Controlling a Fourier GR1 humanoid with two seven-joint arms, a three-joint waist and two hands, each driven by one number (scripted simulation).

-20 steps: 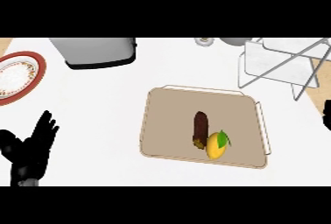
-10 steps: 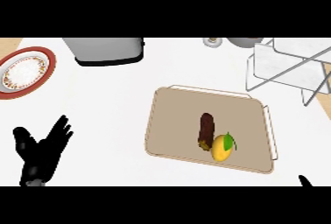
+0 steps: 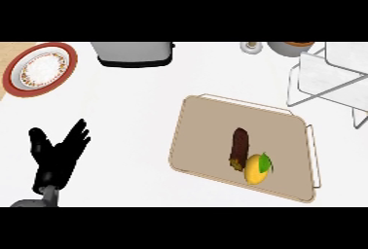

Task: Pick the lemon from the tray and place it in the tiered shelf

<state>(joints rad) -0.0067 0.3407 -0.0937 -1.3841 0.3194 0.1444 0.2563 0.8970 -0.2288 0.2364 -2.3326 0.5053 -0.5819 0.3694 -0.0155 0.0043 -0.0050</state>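
White desk (image 3: 129,112) fills my view, with the tiered shelf (image 3: 325,78) at the upper right and the beige tray (image 3: 201,141) below it. The lemon (image 3: 257,168) has not moved: it touches a dark brown bar (image 3: 240,145) on the tray. My right robot hand has left the view, so I judge no grasp is begun. My left robot hand (image 3: 57,156) rests at lower left, fingers spread, holding nothing.

One tray (image 3: 208,136); one lemon (image 3: 255,171); one plate (image 3: 11,77); one tiered shelf (image 3: 327,78); one hand (image 3: 61,153).
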